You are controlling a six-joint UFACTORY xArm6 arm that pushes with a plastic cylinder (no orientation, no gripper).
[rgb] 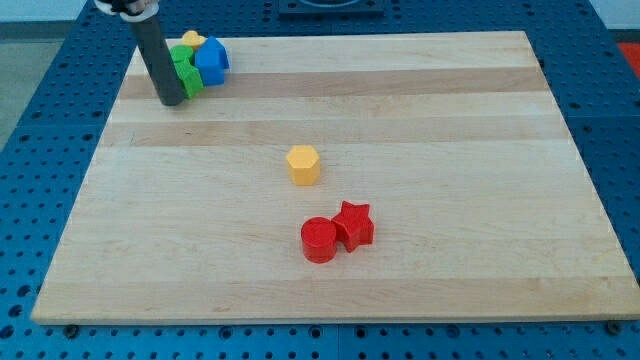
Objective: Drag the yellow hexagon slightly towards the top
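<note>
My rod came down from the view's top-left corner, leaning slightly, and my tip (172, 101) rested on the wooden board (450, 120) far up and to the left of the yellow hexagon (303, 165). The tip was a bare rod end with nothing to open or close, and it pressed against nothing but the left side of a green block (185, 72). That block sat in a tight cluster with a blue block (211, 60) and a second yellow block (191, 40) peeking out behind, all well up-left of the hexagon. The hexagon stood near the board's middle, flat face up, with no clear long axis. Just below and right of it lay a red cylinder (319, 240) touching a red star (354, 224)
</note>
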